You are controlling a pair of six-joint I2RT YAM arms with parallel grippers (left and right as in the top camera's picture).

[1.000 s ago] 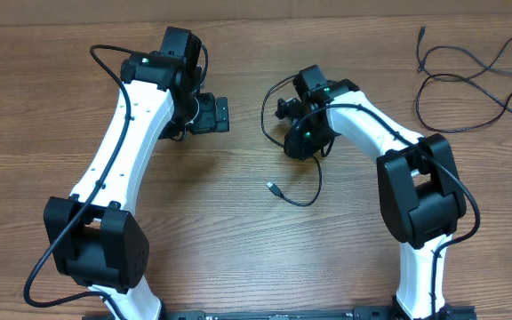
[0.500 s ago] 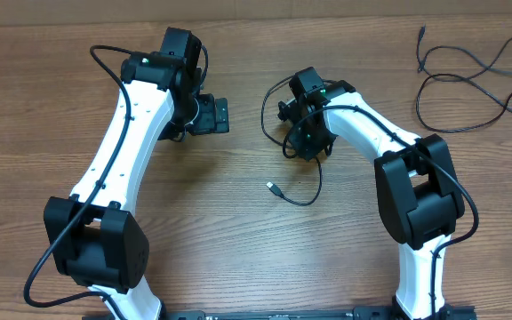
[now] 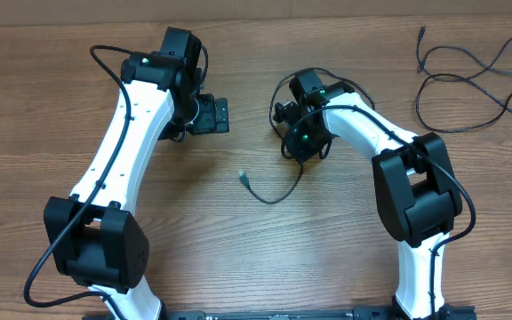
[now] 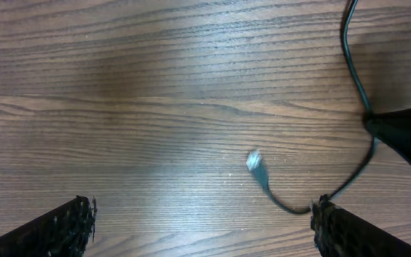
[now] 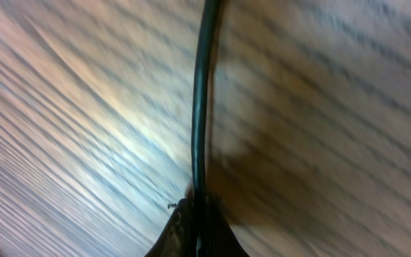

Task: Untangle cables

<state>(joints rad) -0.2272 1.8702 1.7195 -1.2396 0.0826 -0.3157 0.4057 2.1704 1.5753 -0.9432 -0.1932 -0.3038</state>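
One thin black cable (image 3: 276, 197) lies on the wood between the arms; its small plug (image 3: 244, 177) points left. From there the cable curves up into my right gripper (image 3: 299, 147). In the right wrist view that gripper (image 5: 197, 223) is shut on this cable (image 5: 201, 93), which runs straight out from the pinched tips. My left gripper (image 3: 224, 116) stands wide open to the left of it, holding nothing. In the left wrist view the plug (image 4: 255, 163) lies ahead of the open fingers (image 4: 59, 227), and the cable (image 4: 354, 75) passes close by the right finger.
More black cables (image 3: 469, 78) lie in loose loops at the table's far right corner. The right arm's dark wrist (image 4: 405, 132) shows at the right edge of the left wrist view. Thicker arm wires loop beside both arms.
My right gripper has shut on the cable. The plug end has swung left and slightly up across the table. The left arm has stayed where it was.
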